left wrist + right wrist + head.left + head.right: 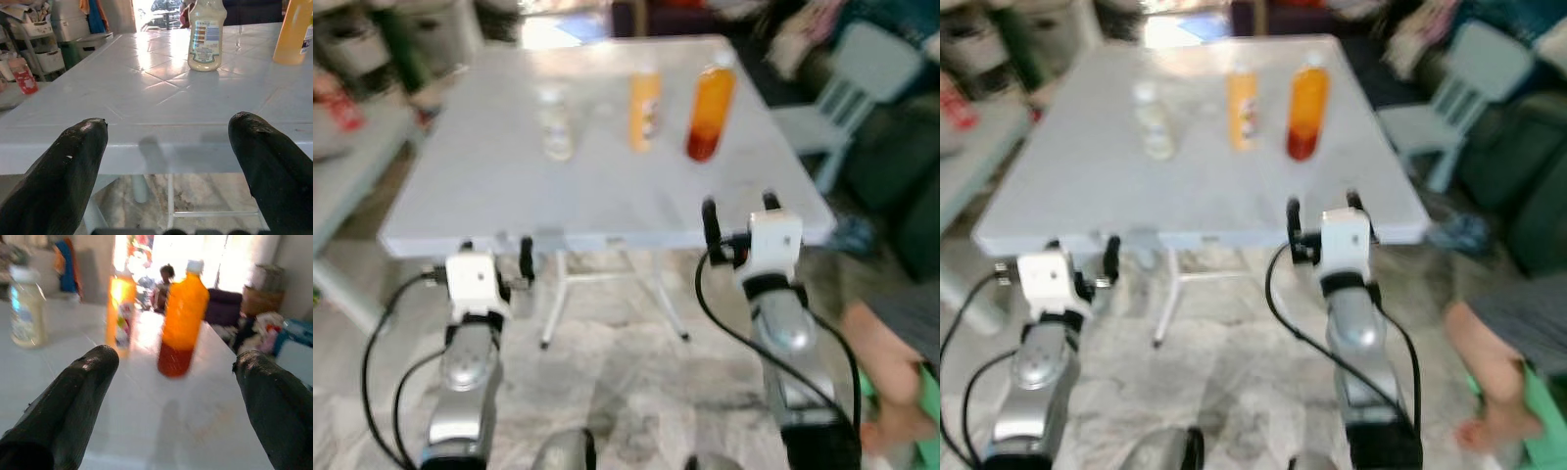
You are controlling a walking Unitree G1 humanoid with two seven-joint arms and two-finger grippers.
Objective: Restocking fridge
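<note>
Three bottles stand upright in a row on the white table (509, 186): a small pale milky bottle (555, 124), a slim orange bottle (645, 110) with a label, and a larger orange-and-red juice bottle (711, 111) with a white cap. My left gripper (495, 257) is open at the table's near edge, below the pale bottle (206, 35). My right gripper (738, 217) is open too, raised at the near edge and facing the juice bottle (183, 323). Nothing is between either pair of fingers.
A pale blue chair (847, 83) stands right of the table. A person's leg (891, 367) shows at the lower right. Shelving with containers (347, 93) lines the left. The table's folding legs (558, 294) stand on a marbled floor.
</note>
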